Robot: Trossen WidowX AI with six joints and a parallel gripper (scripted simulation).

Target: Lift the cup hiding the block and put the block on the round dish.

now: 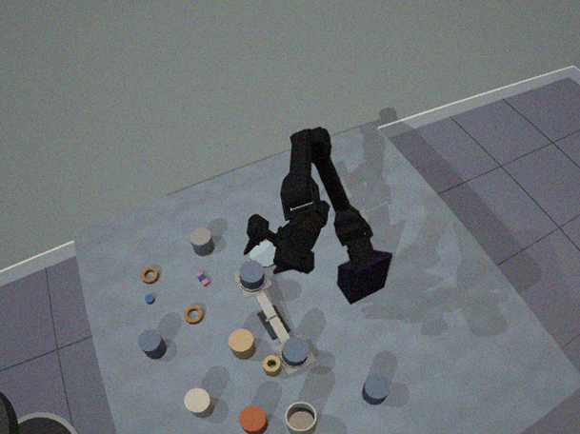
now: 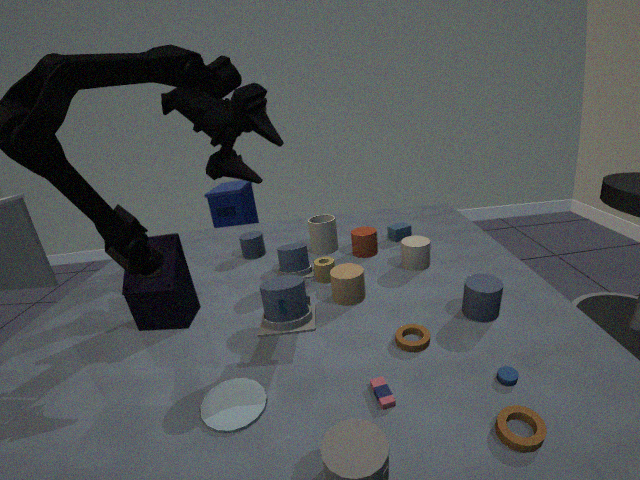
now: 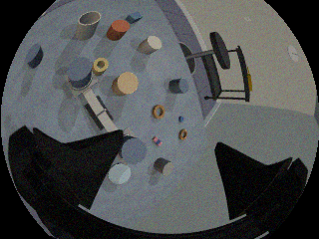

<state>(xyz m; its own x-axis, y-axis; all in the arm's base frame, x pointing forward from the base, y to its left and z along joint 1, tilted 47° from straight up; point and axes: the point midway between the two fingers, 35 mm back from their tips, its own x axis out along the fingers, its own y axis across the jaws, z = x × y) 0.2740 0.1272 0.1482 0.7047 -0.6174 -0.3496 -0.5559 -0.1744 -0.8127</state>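
Observation:
My gripper [image 1: 261,262] [image 2: 271,163] [image 3: 171,142] is open and empty, high above the table. One blue-grey cup [image 1: 251,276] [image 2: 284,298] [image 3: 134,149] stands upside down on the balance end nearer the dish. The identical other cup [image 1: 294,351] [image 2: 293,257] [image 3: 81,72] stands on the far end. The balance beam [image 1: 275,327] [image 3: 100,112] joins the ends; I cannot tell which way it tilts. The pale round dish [image 1: 262,254] [image 2: 233,404] [image 3: 120,173] lies flat and bare, partly behind the gripper in the top view. No block shows from under either cup.
A tan cylinder [image 1: 241,342] [image 2: 347,284] [image 3: 125,84] and a yellow ring [image 1: 271,372] [image 2: 324,271] stand beside the balance. A grey-brown cylinder [image 1: 201,240] [image 2: 355,446] stands near the dish. Orange rings, a pink-and-navy bar [image 1: 202,278] [image 2: 382,392] and several more cylinders lie around.

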